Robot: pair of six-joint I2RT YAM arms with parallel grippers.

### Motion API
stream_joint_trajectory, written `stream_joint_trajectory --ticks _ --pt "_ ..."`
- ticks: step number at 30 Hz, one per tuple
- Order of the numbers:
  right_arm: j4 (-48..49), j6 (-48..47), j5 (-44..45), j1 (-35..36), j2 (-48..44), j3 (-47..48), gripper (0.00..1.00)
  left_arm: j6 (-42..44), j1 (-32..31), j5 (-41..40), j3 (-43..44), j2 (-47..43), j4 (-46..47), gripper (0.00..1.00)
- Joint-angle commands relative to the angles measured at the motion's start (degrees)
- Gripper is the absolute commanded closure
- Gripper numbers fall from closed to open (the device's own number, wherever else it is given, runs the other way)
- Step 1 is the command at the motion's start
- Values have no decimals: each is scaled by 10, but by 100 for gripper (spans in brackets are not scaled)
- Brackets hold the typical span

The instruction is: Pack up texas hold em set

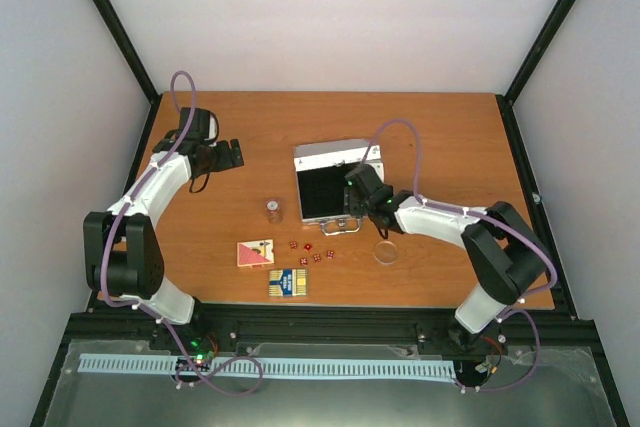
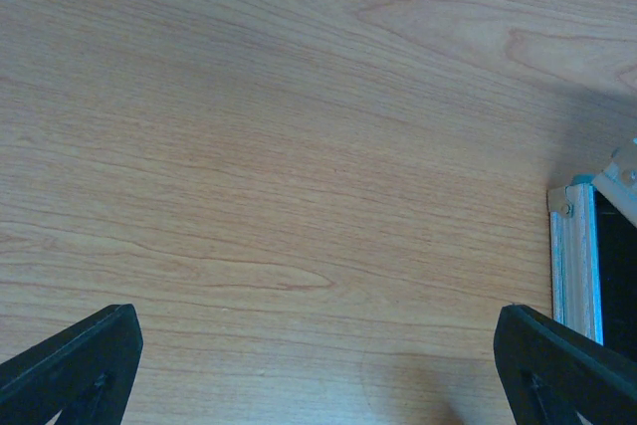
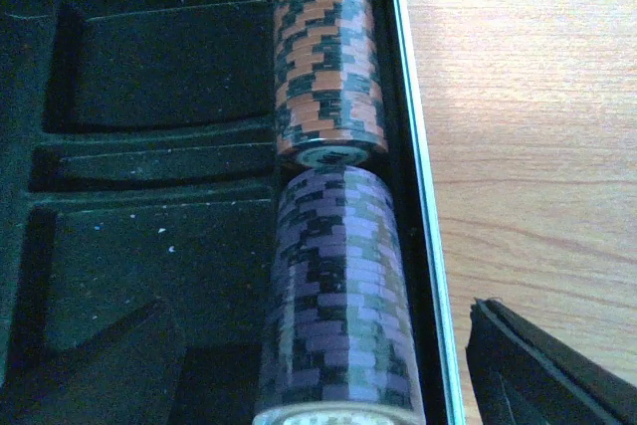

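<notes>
The purple chip stack [image 3: 338, 296] is cut off at the picture's lower edge; only a corner of the case [image 2: 575, 266] is seen from the left wrist; the dice [image 1: 309, 247] are too small for faces to be read.

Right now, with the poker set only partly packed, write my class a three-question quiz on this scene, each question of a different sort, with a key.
1. True or false: both card decks lie on the table, outside the case.
2. How many chip stacks lie in the case in the right wrist view? A one, B two, C four.
3. Which gripper hangs over the case?

Key
1. True.
2. B: one orange, one purple, lying end to end.
3. The right gripper; the left gripper is over bare table.
</notes>
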Motion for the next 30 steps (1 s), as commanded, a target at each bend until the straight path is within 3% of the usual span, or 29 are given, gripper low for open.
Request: stream_joint_trajectory --ticks 1,8,20,26,30 --pt "-82 -27 10 1 -41 46 20 -3 -2 3 17 -10 6 0" --pt "-116 -65 18 1 -31 105 20 -9 -2 6 25 -12 9 0" --pt "-102 -113 33 -20 74 244 20 -5 -2 34 14 -46 -9 0" --pt "-106 -130 32 -34 104 310 20 -7 -2 66 -4 -71 -11 0" --pt "-116 -140 19 -48 125 346 20 14 -2 130 -26 -93 16 0"
